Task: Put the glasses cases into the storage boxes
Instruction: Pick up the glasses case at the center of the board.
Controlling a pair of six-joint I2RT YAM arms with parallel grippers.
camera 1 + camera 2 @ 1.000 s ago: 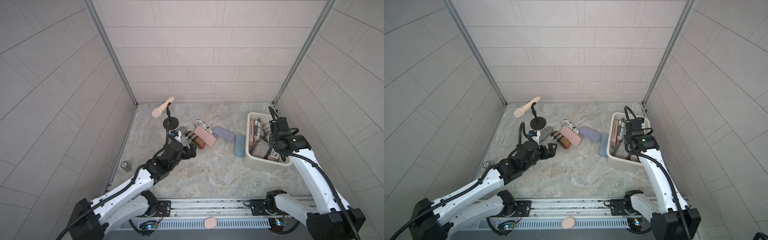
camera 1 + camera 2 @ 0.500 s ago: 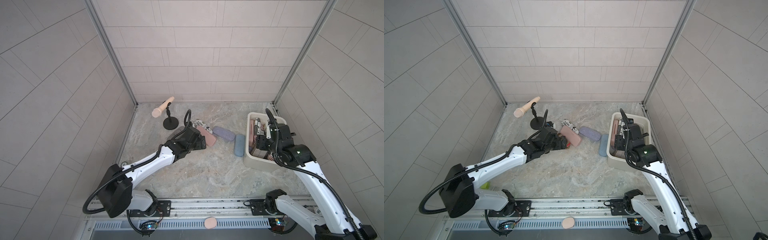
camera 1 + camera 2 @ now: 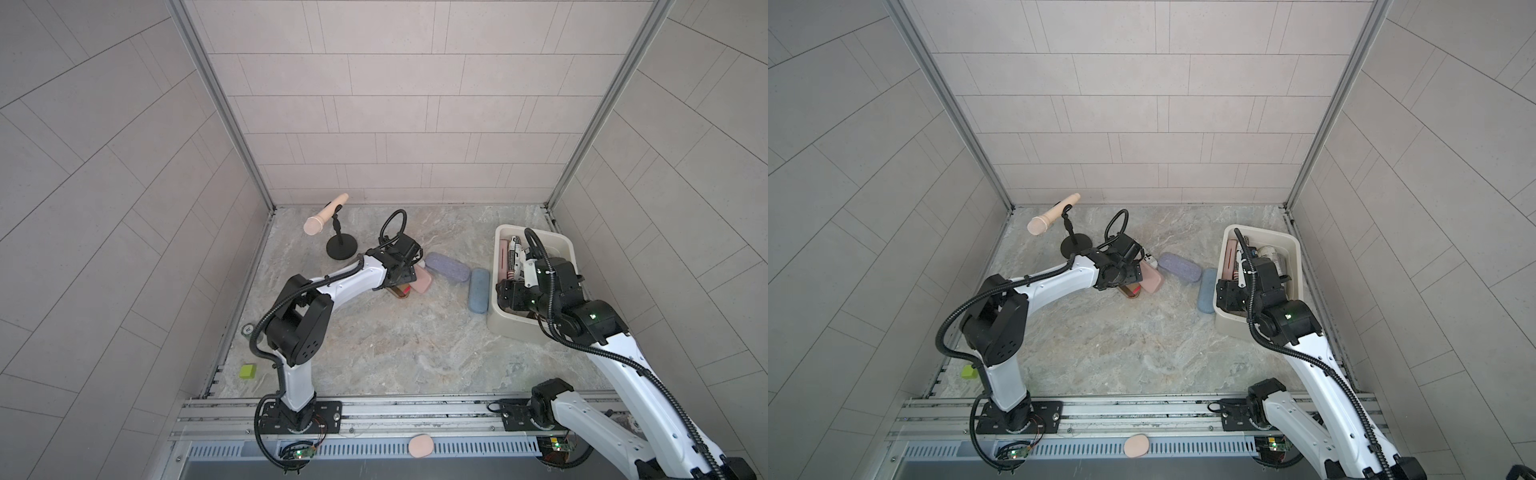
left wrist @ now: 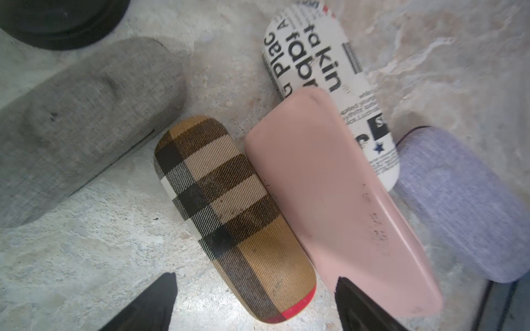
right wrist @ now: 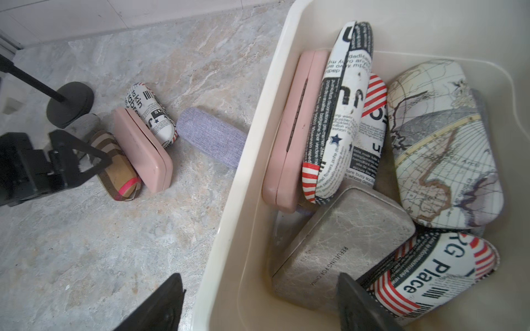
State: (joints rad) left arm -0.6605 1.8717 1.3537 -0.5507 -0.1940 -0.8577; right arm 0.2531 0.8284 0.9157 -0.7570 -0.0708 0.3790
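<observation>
Several glasses cases lie in a cluster on the floor: a beige plaid case (image 4: pixel 235 217), a pink case (image 4: pixel 338 206), a newspaper-print case (image 4: pixel 329 86), a lavender case (image 4: pixel 464 206) and a grey case (image 4: pixel 80 126). My left gripper (image 4: pixel 255 303) hangs open just over the plaid case's red-striped end, one finger over the pink case. A light blue case (image 3: pixel 478 289) lies beside the cream storage box (image 3: pixel 557 241). Inside the box are several cases, among them a pink case (image 5: pixel 295 129) and a map-print case (image 5: pixel 441 143). My right gripper (image 5: pixel 258 303) is open and empty, straddling the box's left wall (image 5: pixel 258 143).
A pink microphone (image 3: pixel 324 214) on a black stand (image 3: pixel 341 247) rises just behind the cluster, its base just short of the grey case. A green block (image 3: pixel 248 370) sits by the left wall. A pink oval pad (image 3: pixel 420 445) rests on the front rail. Tiled walls close three sides.
My left arm has moved forward from beside the plaid case to over the plaid and pink cases. My right gripper has drawn back to the box's near end and its jaws have widened.
</observation>
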